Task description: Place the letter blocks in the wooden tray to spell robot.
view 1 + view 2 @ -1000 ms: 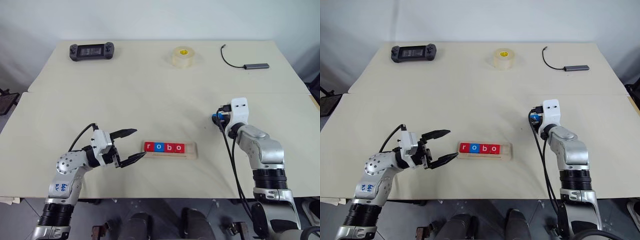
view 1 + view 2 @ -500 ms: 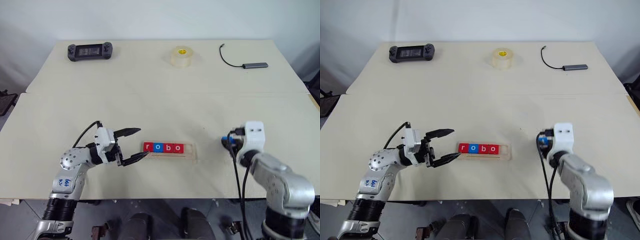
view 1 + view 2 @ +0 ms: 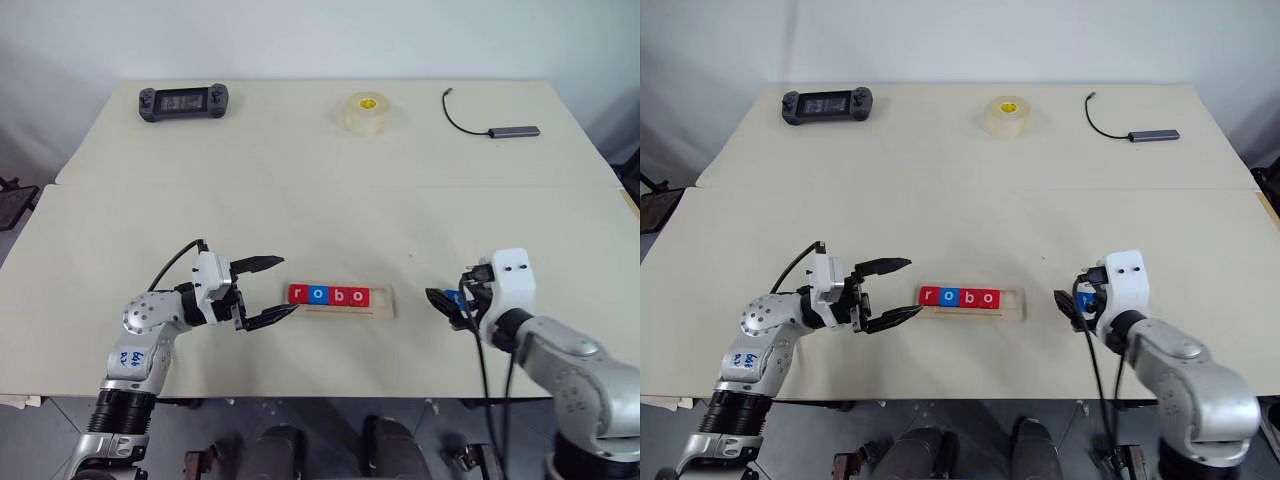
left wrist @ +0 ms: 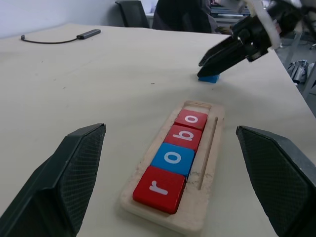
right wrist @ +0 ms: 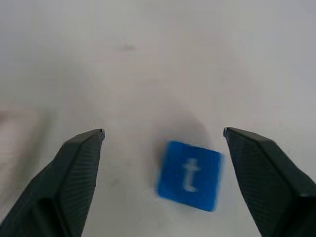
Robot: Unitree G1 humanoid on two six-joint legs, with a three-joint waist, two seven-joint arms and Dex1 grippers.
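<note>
Right gripper [image 5: 163, 143], jaws spread, frames the blue t block [image 5: 189, 175] lying loose on the table [image 3: 320, 200], lower right of the head view. Left gripper [image 3: 268, 292] gapes empty beside the tray [image 3: 385, 309], lower centre, holding r‑o‑b‑o. Square the block between the fingers before closing.

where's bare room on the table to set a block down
Free: the broad middle between the tape roll and the wooden tray, and the left side below the game controller. Crowded: around the tray, with the left gripper at one end and the right gripper over the t block.
</note>
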